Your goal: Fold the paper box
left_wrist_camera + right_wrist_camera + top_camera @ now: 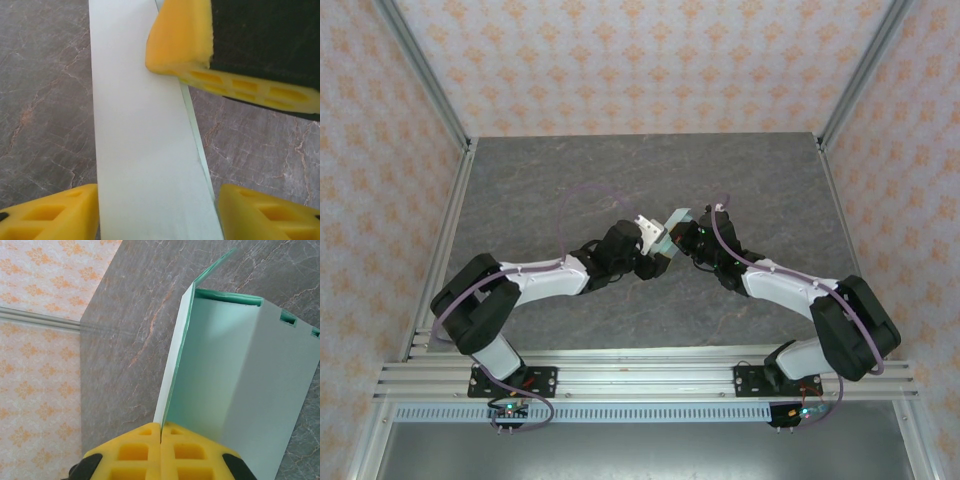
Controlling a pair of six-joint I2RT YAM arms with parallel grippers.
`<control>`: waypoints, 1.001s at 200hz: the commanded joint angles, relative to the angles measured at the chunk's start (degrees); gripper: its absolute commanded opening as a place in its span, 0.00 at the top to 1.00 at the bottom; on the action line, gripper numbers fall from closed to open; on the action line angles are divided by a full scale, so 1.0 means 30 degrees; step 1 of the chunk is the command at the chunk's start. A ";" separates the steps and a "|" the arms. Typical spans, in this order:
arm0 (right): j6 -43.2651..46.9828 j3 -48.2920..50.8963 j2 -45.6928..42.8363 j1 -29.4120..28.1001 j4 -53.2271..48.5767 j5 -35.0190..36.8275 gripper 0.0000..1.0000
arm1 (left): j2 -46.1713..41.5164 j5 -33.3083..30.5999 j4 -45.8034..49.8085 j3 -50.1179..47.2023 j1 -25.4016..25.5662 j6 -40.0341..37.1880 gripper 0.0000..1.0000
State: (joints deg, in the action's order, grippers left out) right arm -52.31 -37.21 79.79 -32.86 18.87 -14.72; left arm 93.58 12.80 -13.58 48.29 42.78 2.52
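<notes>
At far left, orange-patterned wall [380,150], then grey marbled table [540,180]. From the near rail [650,378], left arm [535,278], bent at the elbow and stretched rightward to mid-table. At its end, left gripper [157,210], jaws part way apart, yellow fingers [50,217] set one to each side of a pale strip of card. Near finger right up against the strip's left edge, the other at or just over the opposite edge. Cannot tell whether pressing on the card or merely standing alongside it.

Next, between the two arms over the middle of the table, the paper box [674,228]: pale mint-teal card, held above the tabletop, not yet closed into a box. Seen from the right wrist, folded into an open trough, with a narrow panel standing on edge at left, a wide panel spreading off to the right, slots cut along the far right edge and a thin flap poking up at the top.

Then right gripper [161,432], jaws closed tight, yellow pads [135,450] meeting on the lower end of the narrow upright panel, thin card pinched in the seam between them. In the left wrist view, one yellow finger of it at upper right, touching the strip's right edge.

Further right, right arm [790,290] running back to its base on the near rail, purple cable [740,255] looped along it, and patterned wall again at the far side
</notes>
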 commanded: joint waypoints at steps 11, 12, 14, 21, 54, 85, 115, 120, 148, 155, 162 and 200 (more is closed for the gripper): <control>0.0315 -0.0077 0.0046 -0.0040 -0.0699 0.1082 0.98 | 0.0241 0.0176 -0.0567 0.0524 0.0167 -0.0518 0.43; 0.0307 -0.0077 0.0026 -0.0036 -0.0697 0.1090 0.97 | 0.0227 0.0182 -0.0568 0.0519 0.0174 -0.0519 0.44; 0.0316 -0.0077 0.0018 -0.0048 -0.0696 0.1096 0.97 | 0.0253 0.0201 -0.0569 0.0515 0.0173 -0.0556 0.45; 0.0322 -0.0107 -0.0073 -0.0032 -0.0695 0.1156 0.97 | 0.0275 0.0233 -0.0526 0.0532 0.0169 -0.0570 0.48; 0.0595 -0.0277 -0.0794 0.0026 -0.0932 0.1347 0.91 | 0.0210 0.0235 -0.0327 0.0500 0.0152 -0.0823 0.57; 0.1834 -0.0633 -0.1983 0.0593 -0.2136 0.0950 0.73 | -0.0229 0.0418 0.0552 0.0647 0.0125 -0.1706 0.61; 0.4279 -0.0931 -0.3431 0.2428 -0.3669 -0.0879 0.59 | -0.0892 0.0555 0.1746 0.0773 -0.0219 -0.2679 0.63; 0.4655 -0.0884 -0.3639 0.2868 -0.3812 -0.1473 0.57 | -0.1040 0.0658 0.1899 0.0750 -0.0333 -0.2831 0.63; 0.8803 -0.1492 -0.4520 0.4542 -0.5619 -0.4173 0.48 | -0.1867 0.2490 0.2517 0.0409 -0.1451 -0.3508 0.63; 1.0212 -0.1850 -0.4550 0.4598 -0.6394 -0.4443 0.46 | -0.2104 0.3068 0.2525 0.0207 -0.1736 -0.3807 0.63; 1.1568 -0.2215 -0.4514 0.4627 -0.7139 -0.4562 0.44 | -0.2363 0.3749 0.2529 0.0014 -0.2040 -0.4101 0.63; 1.6888 -0.2973 -0.4426 0.4639 -0.8481 -0.4571 0.41 | -0.3703 0.5676 0.4020 -0.0144 -0.3100 -0.6542 0.64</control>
State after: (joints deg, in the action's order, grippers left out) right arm -16.93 -44.01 67.37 -19.07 -1.43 -26.24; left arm 85.58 23.90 -6.04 48.03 34.33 -10.04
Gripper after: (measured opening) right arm 0.590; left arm 0.420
